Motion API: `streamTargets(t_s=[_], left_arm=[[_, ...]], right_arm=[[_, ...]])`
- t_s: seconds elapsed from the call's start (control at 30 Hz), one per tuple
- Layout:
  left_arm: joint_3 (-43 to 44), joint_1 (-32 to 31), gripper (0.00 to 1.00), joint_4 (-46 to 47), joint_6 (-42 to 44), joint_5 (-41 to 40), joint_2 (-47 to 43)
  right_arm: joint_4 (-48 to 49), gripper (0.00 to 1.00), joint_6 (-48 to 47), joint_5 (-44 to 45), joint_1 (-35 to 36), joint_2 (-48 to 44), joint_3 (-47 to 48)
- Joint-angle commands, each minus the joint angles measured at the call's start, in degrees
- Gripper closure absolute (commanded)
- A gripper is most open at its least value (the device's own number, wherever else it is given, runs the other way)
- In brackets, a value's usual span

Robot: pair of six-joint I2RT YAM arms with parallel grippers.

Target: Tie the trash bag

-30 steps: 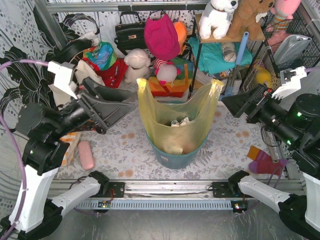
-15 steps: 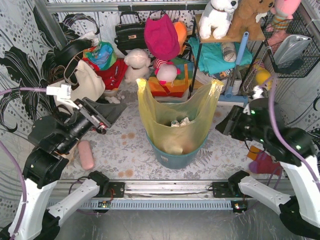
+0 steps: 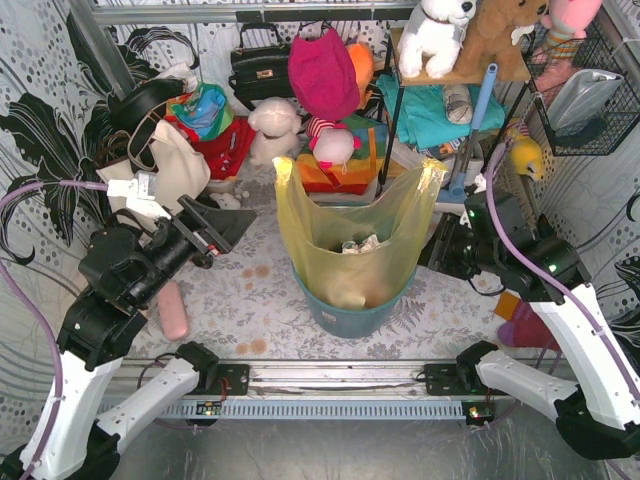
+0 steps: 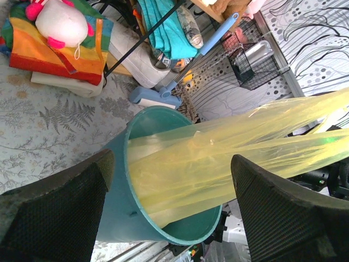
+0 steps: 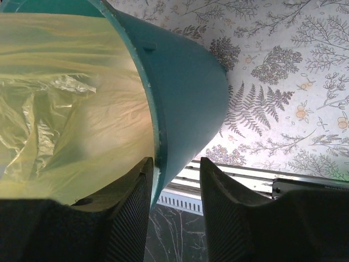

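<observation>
The left arm has drawn back and sunk lower, so the left tool now sits farther left of the trash bag than a second ago. The right arm has swung in from the far right and dropped, bringing the right tool close beside the bag's right side, with its jaws narrower than before but still apart.

A teal bin stands on the fern-patterned surface. Left of the bin lies a pink oblong case. Behind it sit a white plush and a black handbag. A cream tote is behind-left and a blue-handled mop behind-right.
</observation>
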Motion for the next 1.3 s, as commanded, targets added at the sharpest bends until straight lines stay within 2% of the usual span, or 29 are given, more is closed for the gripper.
streamTargets(t_s=[0.0, 0.53, 1.27], left_arm=[[-1.0, 0.1, 0.04, 2.8, 0.0, -0.7, -0.3], [-1.2, 0.1, 0.04, 2.8, -0.2, 0.7, -0.8], [0.0, 0.1, 0.04, -0.5, 0.2, -0.6, -1.9]], right_arm=[[1.9, 0.61, 0.9, -0.7, 0.2, 0.5, -0.3], [5.9, 0.71, 0.7, -3.2, 0.2, 2.9, -2.3], [10.7, 0.87, 1.0, -2.3, 0.3, 5.3, -3.4]])
